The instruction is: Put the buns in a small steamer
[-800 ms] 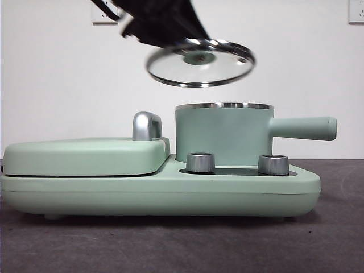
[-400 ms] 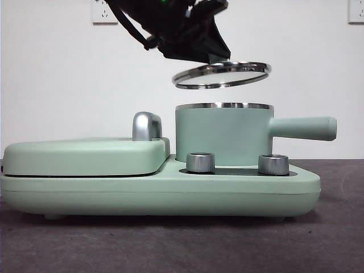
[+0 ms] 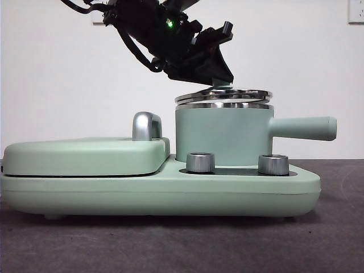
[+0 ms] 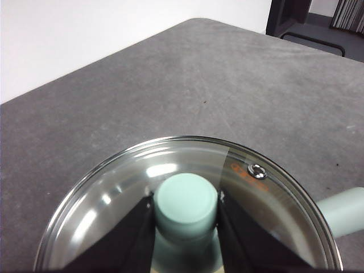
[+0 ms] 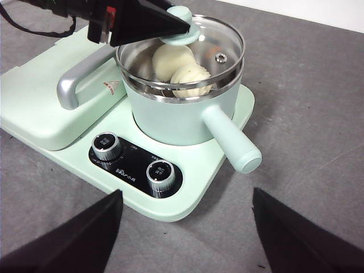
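Two buns sit inside the small steamer [image 5: 185,116]: smooth bun [image 5: 169,61] at approx 10 o'clock of the pot's interior, ridged bun [image 5: 192,81] twd 5 o'clock, touching each other. Left gripper [image 4: 186,219] has its jaws clamped on the green knob [image 4: 187,200] of the glass lid [image 4: 267,196]; in front view the lid [image 3: 223,95] lies slightly tilted just over the steel rim [image 3: 224,106], w/ the gripper [image 3: 219,79] at 12 o'clock above it. Steamer handle [image 3: 304,128] points to 3 o'clock in front view. Steamer stands on the mint base unit [image 3: 170,193], behind two steel dials [image 3: 200,162]; flat griddle lid [image 3: 85,154] lies at 9 o'clock of the pot. Right gripper [image 5: 187,227] hangs back w/ jaws spread wide, holding nothing, nr the unit's dial side.
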Motion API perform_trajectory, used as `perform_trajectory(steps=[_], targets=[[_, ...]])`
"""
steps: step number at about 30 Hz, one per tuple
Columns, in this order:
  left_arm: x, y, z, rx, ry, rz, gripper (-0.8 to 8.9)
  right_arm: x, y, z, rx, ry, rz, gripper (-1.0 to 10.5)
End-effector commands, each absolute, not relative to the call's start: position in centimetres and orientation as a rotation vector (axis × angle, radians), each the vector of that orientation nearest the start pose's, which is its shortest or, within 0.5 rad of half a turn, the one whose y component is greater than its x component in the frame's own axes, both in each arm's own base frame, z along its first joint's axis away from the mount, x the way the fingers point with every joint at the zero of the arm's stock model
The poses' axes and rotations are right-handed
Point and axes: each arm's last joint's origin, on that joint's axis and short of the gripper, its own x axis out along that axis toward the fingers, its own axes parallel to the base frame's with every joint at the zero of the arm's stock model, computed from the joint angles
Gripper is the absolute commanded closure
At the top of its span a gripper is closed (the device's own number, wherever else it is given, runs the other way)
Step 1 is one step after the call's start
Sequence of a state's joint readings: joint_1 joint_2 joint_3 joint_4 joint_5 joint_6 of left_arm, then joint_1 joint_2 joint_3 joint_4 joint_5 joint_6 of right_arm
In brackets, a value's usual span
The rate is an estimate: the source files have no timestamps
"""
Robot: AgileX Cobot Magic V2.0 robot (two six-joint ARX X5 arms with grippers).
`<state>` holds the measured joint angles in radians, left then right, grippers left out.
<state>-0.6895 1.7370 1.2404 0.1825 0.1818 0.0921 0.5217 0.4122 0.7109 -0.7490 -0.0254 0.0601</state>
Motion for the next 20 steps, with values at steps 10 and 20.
perform_trajectory(steps=[10, 20], targets=[[30.87, -26.48, 26.57, 0.183, 0.253, -0.889, 8.03, 7.1, 4.21, 29.8, -0.049, 0.452, 0.524, 5.9], [30.88, -26.49, 26.32, 0.187, 0.269, -0.889, 8.03, 7.11, 4.2, 29.8, -0.05, 0.452, 0.521, 5.9]])
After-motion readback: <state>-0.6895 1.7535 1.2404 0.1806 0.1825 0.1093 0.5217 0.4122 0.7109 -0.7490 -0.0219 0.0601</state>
